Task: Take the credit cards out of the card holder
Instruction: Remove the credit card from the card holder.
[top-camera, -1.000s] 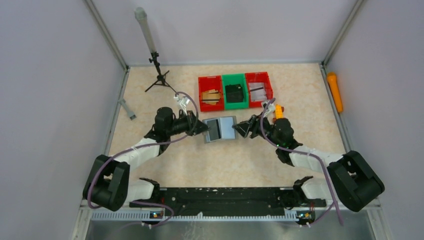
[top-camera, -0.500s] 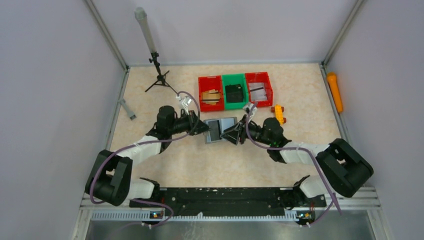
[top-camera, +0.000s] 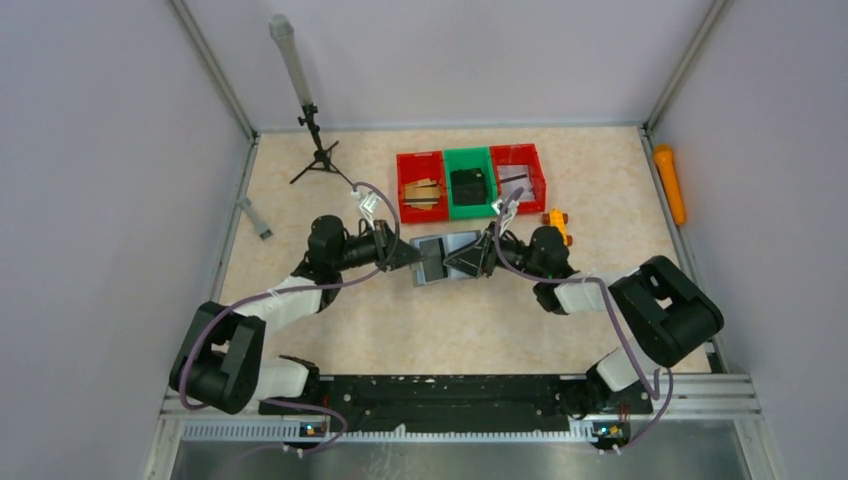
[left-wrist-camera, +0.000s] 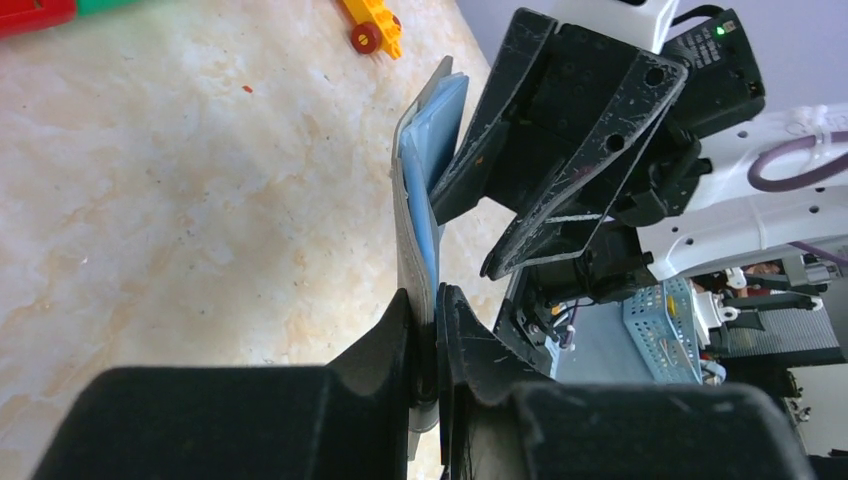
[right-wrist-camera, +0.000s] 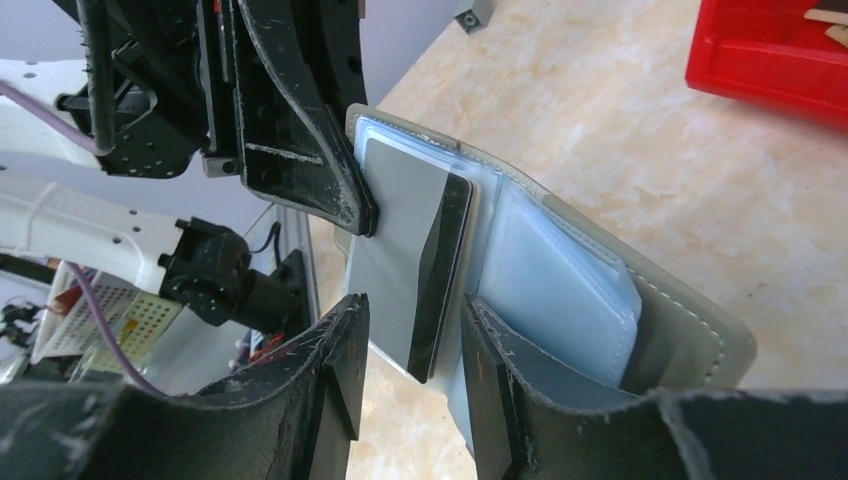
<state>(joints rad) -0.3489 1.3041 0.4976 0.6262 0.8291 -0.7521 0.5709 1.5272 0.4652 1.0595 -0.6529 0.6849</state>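
The grey card holder (top-camera: 452, 245) is held open above mid-table, its pale blue pockets (right-wrist-camera: 560, 290) showing. My left gripper (top-camera: 408, 255) is shut on the holder's left edge (left-wrist-camera: 412, 230), which is pinched between the fingertips (left-wrist-camera: 432, 305). My right gripper (top-camera: 463, 262) reaches in from the right. In the right wrist view, a grey credit card with a black stripe (right-wrist-camera: 400, 240) sticks out of a pocket between its jaws (right-wrist-camera: 414, 303). The jaws are open, with a gap still showing beside the card. Any other cards are hidden in the pockets.
Behind the holder stand two red bins (top-camera: 420, 187) (top-camera: 517, 178) and a green bin (top-camera: 469, 183) with a black box in it. A yellow toy (top-camera: 553, 222) lies by the right arm. A tripod (top-camera: 318, 150) is at the back left and an orange cylinder (top-camera: 670, 185) at the right wall.
My right arm has swung left onto the holder and its jaws have narrowed around the card. The left gripper has kept its hold.
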